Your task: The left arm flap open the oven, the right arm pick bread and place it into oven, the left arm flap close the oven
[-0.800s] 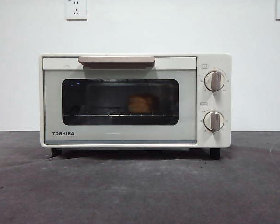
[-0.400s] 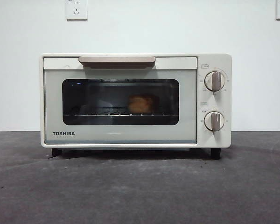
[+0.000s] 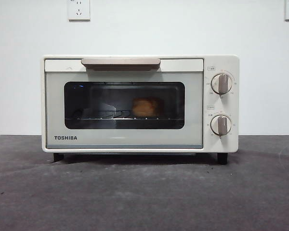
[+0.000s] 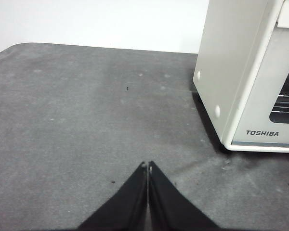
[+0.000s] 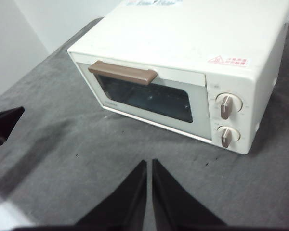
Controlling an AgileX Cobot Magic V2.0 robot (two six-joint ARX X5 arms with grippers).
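Note:
The cream-white TOSHIBA oven [image 3: 139, 103] stands on the grey mat with its door closed and its beige-brown handle [image 3: 120, 62] at the top. The golden bread [image 3: 145, 108] sits on the wire rack inside, seen through the dark window. The oven also shows in the left wrist view [image 4: 245, 77] and in the right wrist view [image 5: 183, 67]. My left gripper [image 4: 148, 166] is shut and empty, low over the mat off the oven's left side. My right gripper [image 5: 149, 163] is shut and empty, held above the mat in front of the oven. Neither gripper shows in the front view.
The grey mat [image 3: 144, 192] covers the table in front of the oven. A white wall with two sockets [image 3: 79, 9] stands behind. The other arm's black tip [image 5: 2, 122] shows at the edge of the right wrist view.

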